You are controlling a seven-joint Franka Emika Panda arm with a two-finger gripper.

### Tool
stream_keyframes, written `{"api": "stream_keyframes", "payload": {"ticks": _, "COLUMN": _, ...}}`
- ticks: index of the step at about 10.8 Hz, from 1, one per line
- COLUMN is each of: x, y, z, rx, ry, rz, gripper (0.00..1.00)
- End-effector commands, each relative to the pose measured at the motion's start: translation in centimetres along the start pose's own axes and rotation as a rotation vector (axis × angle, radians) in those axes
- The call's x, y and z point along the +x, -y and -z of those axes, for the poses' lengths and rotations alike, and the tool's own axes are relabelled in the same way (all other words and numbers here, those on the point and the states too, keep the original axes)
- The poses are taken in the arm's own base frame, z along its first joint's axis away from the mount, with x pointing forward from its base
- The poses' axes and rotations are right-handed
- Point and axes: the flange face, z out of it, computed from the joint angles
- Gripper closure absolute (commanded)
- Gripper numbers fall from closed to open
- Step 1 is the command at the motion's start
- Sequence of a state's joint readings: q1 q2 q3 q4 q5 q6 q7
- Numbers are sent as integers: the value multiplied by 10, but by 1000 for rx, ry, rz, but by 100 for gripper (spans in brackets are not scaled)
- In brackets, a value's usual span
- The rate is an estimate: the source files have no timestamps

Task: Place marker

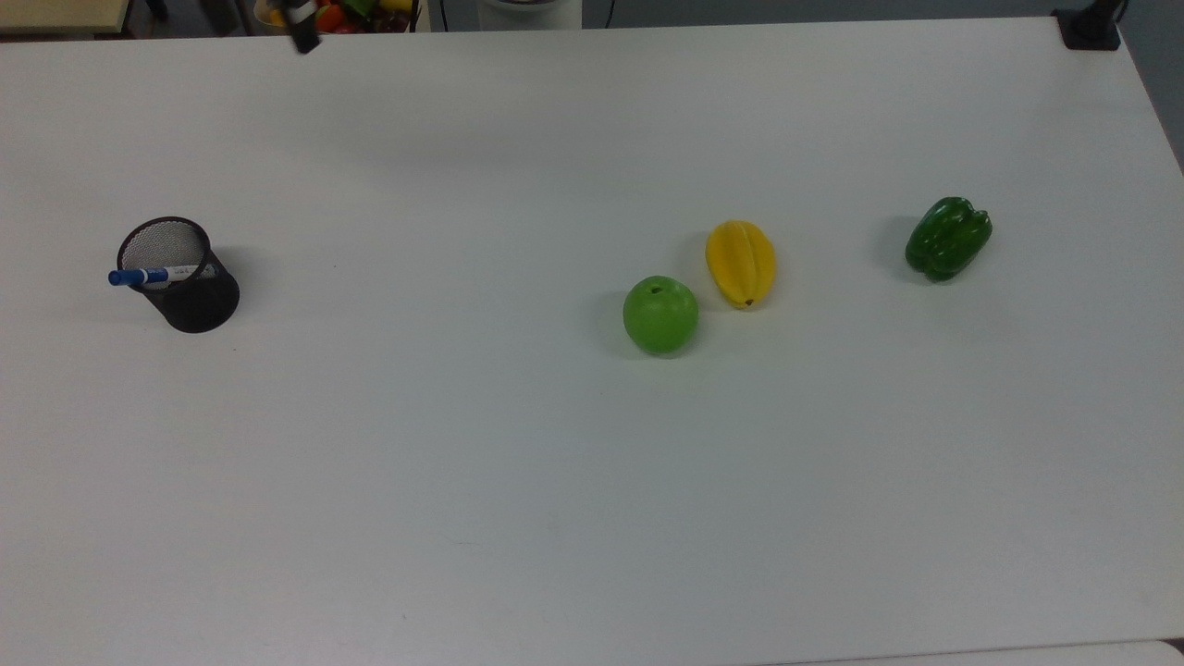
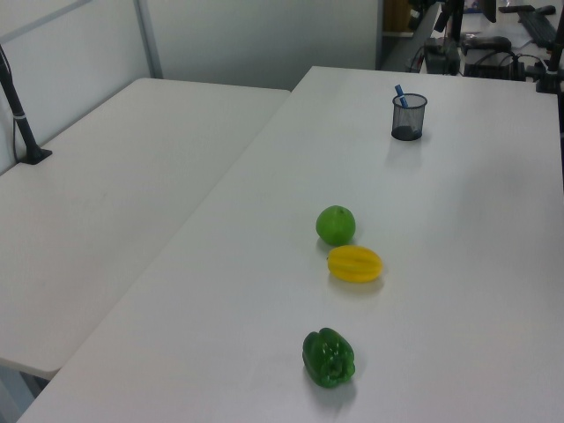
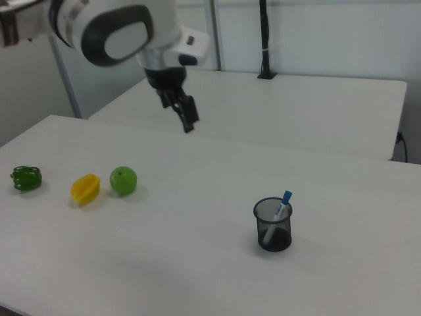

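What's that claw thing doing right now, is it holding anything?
Gripper: raised above the table, holding nothing; fully open. The marker stands in the mesh cup.

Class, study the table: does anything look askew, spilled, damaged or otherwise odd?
Nothing stands out. The white marker with the blue cap leans inside the upright black mesh pen cup, cap end above the rim. The green apple, yellow starfruit and green bell pepper lie intact on the white table.
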State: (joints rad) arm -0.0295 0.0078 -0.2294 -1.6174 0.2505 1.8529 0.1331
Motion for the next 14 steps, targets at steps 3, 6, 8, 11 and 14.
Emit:
{"api": "stream_keyframes", "payload": {"ticks": 3, "x": -57, "y": 110, "z": -4, "rx": -114, "ry": 134, "rz": 126, "gripper": 0}}
{"api": "stream_keyframes", "payload": {"ticks": 6, "x": -88, "y": 144, "z": -23, "rx": -194, "ry": 182, "rz": 249, "gripper": 0}}
{"api": "stream_keyframes", "payload": {"ticks": 8, "x": -96, "y": 145, "z": -26, "rx": -191, "ry": 209, "rz": 399, "gripper": 0}}
{"api": "stream_keyframes", "payload": {"ticks": 11, "x": -96, "y": 139, "z": -34, "rx": -191, "ry": 198, "rz": 514, "gripper": 0}}
{"api": "stream_keyframes", "payload": {"ticks": 14, "x": -93, "y": 135, "z": -38, "rx": -180, "ry": 208, "rz": 610, "gripper": 0}}
